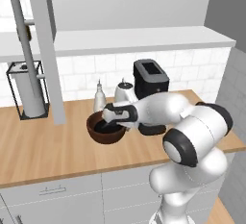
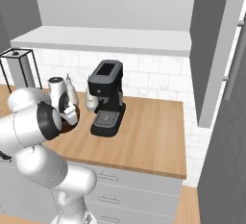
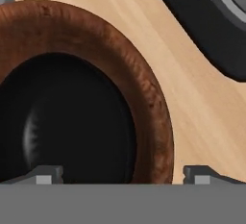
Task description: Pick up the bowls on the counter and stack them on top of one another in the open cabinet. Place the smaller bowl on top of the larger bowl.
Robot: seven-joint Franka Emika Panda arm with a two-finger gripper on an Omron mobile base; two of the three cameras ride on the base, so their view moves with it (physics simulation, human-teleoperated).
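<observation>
Place: a rendered kitchen.
Evidence: wood-grain counter (image 1: 43, 146) over grey drawers (image 1: 53, 194), white-tiled wall (image 1: 96, 69), black coffee machine (image 2: 106, 98), overhead cabinet (image 1: 120, 40).

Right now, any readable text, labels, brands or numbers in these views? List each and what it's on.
None readable.
Coffee machine: no brand or markings visible.
Two white bottles: plain, no label to be made out.
Wooden bowl: bare wood grain, no marking.
Counter, drawers and cabinet: plain surfaces, no signs or numbers.
</observation>
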